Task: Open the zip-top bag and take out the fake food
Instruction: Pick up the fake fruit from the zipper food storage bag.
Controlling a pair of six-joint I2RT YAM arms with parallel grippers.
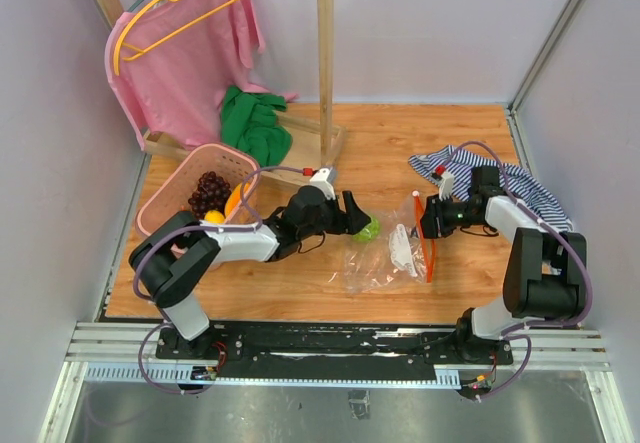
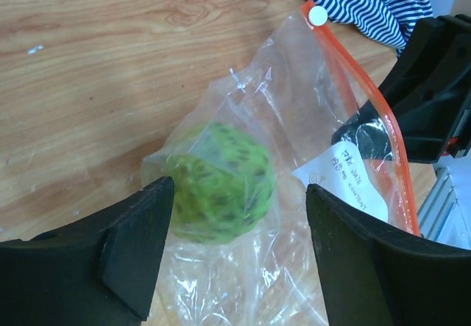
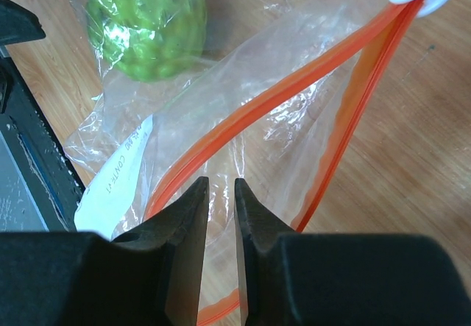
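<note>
The zip-top bag [image 1: 385,255] lies on the wooden table with its red-orange zip strip [image 1: 428,245] on the right, its two sides parted. A green leafy ball [image 1: 368,230] sits inside the bag at its left end. My left gripper [image 1: 357,213] is open, its fingers either side of the ball [image 2: 221,186] through the plastic [image 2: 283,83]. My right gripper [image 1: 432,219] is slightly open just inside the open zip strip [image 3: 280,94]. The ball shows far from it in the right wrist view [image 3: 146,23]. The white label [image 2: 360,180] faces up.
A pink basket [image 1: 170,198] at the left holds a purple grape bunch [image 1: 208,191] and orange [image 1: 235,199] and yellow [image 1: 214,217] fruits. A striped cloth [image 1: 520,185] lies behind the right arm. A green cloth [image 1: 255,123] and a wooden rack [image 1: 325,53] with a pink shirt stand at the back.
</note>
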